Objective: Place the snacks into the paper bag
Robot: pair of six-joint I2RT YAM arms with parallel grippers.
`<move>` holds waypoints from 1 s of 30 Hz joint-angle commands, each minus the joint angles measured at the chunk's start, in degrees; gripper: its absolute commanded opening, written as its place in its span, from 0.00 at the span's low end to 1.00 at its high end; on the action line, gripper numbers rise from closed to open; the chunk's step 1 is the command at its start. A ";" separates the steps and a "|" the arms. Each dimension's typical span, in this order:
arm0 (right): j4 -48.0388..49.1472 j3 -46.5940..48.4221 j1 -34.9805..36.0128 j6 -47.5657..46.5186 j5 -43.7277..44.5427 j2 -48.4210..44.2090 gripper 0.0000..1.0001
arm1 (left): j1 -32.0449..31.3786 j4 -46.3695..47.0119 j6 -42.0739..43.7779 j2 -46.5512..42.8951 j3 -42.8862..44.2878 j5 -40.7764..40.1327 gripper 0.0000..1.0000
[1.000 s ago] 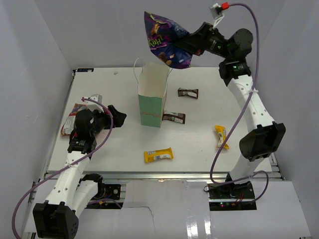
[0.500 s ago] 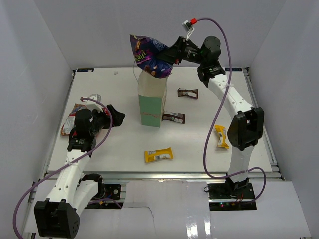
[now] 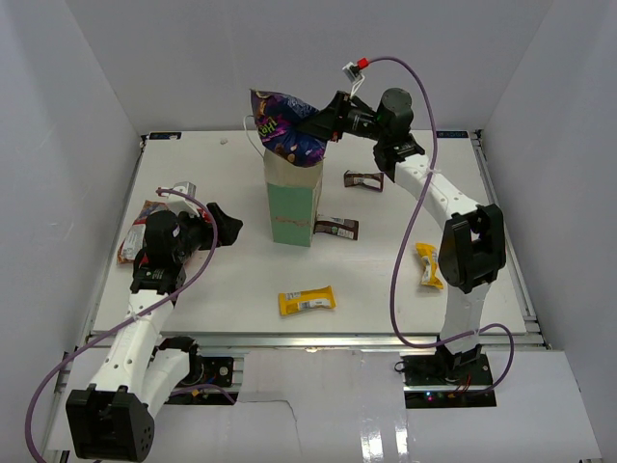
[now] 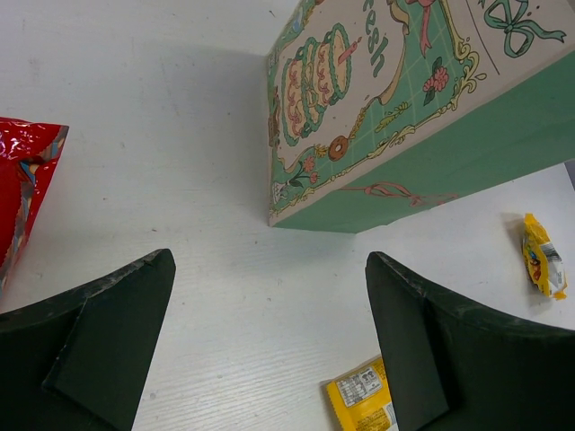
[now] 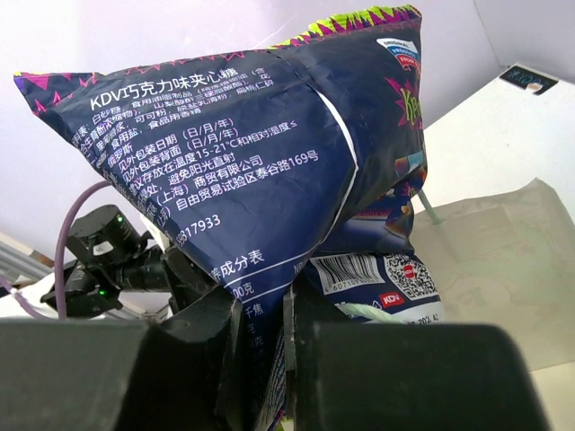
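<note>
The pale green paper bag [image 3: 292, 207] stands upright at the table's middle. My right gripper [image 3: 323, 121] is shut on the large dark blue crinkly bag [image 3: 282, 128], which hangs at the paper bag's open top, its lower end at the rim. In the right wrist view the blue bag [image 5: 243, 162] fills the frame, pinched between my right gripper's [image 5: 260, 314] jaws above the paper bag [image 5: 508, 260]. My left gripper [image 3: 227, 224] stands open and empty, low over the table left of the paper bag [image 4: 395, 108].
A red-orange packet [image 3: 132, 241] lies at the left. Two brown bars [image 3: 364, 179] [image 3: 335, 228] lie right of the paper bag. One yellow bar [image 3: 307, 302] lies in front, another [image 3: 427, 264] at the right.
My right arm has swung left and down with the dark blue bag, from high at the paper bag's right to its open top. The left arm has stayed put.
</note>
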 commanded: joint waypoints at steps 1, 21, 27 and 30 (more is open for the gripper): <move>10.76 1.31 0.03 -2.82 2.74 -4.26 0.08 | 0.26 0.30 0.21 -0.15 2.06 0.70 0.98; -9.89 -0.18 0.11 -10.31 13.19 -14.17 0.08 | 0.26 0.48 0.21 -0.41 1.97 1.40 0.98; -18.33 -1.85 1.43 -6.08 22.69 -17.00 0.08 | 0.26 0.48 0.21 -0.41 1.89 1.14 0.98; -17.01 -3.78 1.87 -6.43 22.95 -17.18 0.08 | 0.26 0.48 0.30 -0.50 1.80 0.88 0.98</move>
